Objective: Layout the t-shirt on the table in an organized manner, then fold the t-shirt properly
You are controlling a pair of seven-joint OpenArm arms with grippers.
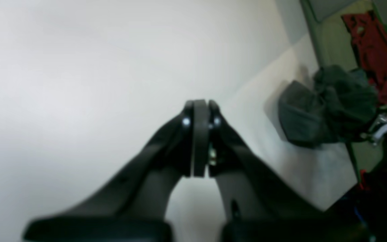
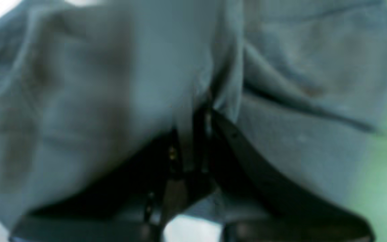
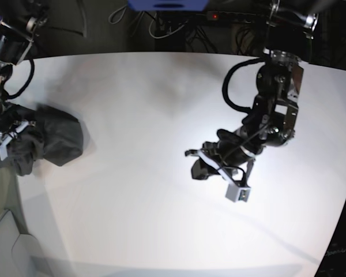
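T-shirt [image 3: 55, 138], bunched at the tabletop's [image 3: 132, 219] left edge.
Right gripper [image 2: 193, 134] is clamped on its cloth; left gripper [image 3: 197, 168] is held closed, empty, mid-tabletop.

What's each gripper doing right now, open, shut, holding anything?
Left gripper: shut, empty, above the bare table.
Right gripper: shut on the t-shirt, bunched at the table's edge.
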